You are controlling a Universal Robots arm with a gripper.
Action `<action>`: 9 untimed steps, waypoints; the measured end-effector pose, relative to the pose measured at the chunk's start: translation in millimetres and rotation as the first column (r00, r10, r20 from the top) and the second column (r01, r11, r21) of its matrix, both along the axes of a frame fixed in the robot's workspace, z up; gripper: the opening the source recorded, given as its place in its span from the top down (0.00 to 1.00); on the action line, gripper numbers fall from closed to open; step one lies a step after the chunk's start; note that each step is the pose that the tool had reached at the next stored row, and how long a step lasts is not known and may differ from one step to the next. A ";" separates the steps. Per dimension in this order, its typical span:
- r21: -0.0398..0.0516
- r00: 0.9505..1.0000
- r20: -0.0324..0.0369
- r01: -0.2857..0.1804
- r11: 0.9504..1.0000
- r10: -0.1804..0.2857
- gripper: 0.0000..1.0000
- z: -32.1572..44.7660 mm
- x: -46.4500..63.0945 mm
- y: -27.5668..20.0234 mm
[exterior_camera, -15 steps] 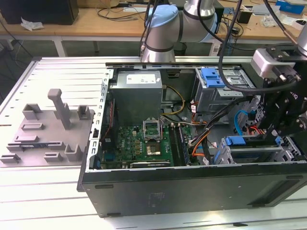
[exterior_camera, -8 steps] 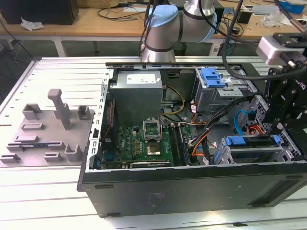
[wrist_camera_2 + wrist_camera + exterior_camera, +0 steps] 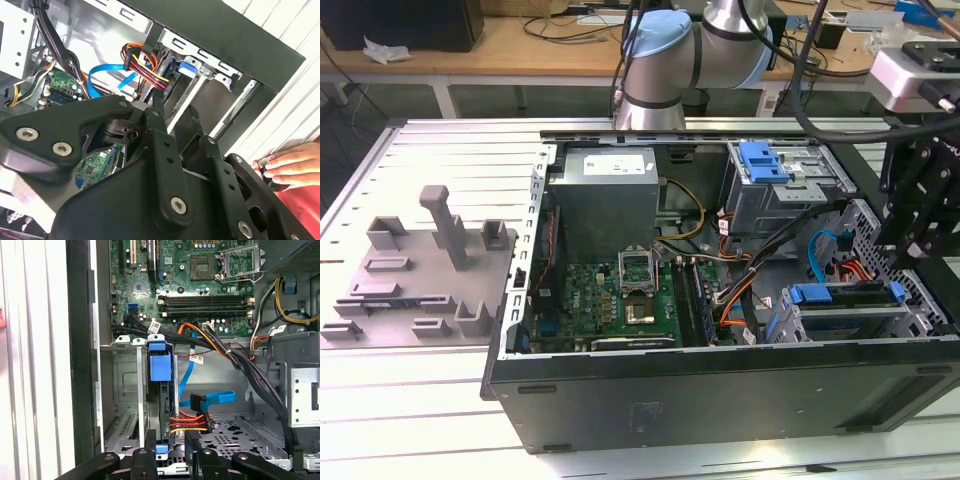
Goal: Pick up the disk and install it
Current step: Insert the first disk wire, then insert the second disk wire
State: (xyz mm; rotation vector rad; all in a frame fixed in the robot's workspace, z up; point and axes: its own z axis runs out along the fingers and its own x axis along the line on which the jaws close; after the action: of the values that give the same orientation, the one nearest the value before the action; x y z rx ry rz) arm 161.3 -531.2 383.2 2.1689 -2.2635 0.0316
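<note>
A ribbed grey metal work surface (image 3: 440,160) spans the scene, with light slatted panels along its near edge. Behind it stands a wooden bench (image 3: 520,50) carrying loose cables (image 3: 560,22) and a dark box (image 3: 400,22). Lighting is even and bright, without strong shadows.

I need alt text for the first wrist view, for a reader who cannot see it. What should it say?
Looking down into an open computer case, the disk in its blue carrier stands edge-on in a metal drive bay, with the black gripper just above it. Beyond are orange, red and yellow power wires, a blue data cable and the green motherboard.
</note>
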 end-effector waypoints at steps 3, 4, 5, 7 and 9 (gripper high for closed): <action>0.000 1.000 0.000 0.000 1.000 0.000 0.64 0.9 0.0 0.0; 0.000 1.000 0.000 0.000 1.000 0.000 0.64 1.5 0.0 0.0; 0.000 1.000 0.000 0.000 1.000 0.000 0.64 1.6 0.0 0.0; 0.000 1.000 0.000 0.000 1.000 0.000 0.64 1.9 0.0 0.0; 0.000 1.000 0.000 0.000 1.000 0.000 0.64 2.1 0.0 0.0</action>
State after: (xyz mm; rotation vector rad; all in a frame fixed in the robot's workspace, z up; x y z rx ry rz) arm 161.2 -531.2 385.3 2.1687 -2.2634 0.0319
